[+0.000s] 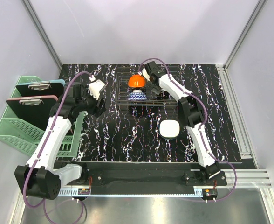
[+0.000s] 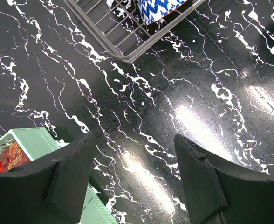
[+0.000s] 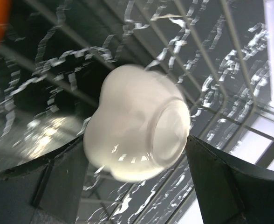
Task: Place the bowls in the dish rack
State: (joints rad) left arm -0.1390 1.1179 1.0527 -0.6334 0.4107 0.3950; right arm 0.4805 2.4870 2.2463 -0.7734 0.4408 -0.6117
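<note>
Right gripper (image 3: 134, 142) opens, releasing the white bowl (image 3: 137, 116) in the far-edge dish rack (image 1: 122, 91). Left gripper (image 2: 133, 140) is apart, empty.

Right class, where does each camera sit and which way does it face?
Top external: above and behind the bases, looking down on the table; both whole arms show.
Left wrist: on the left arm, facing down at table and dish rack corner; open left gripper shows.
Right wrist: over the rack, facing the white bowl at the right gripper.
Shared: blue-and-white bowl, top and left wrist.
</note>
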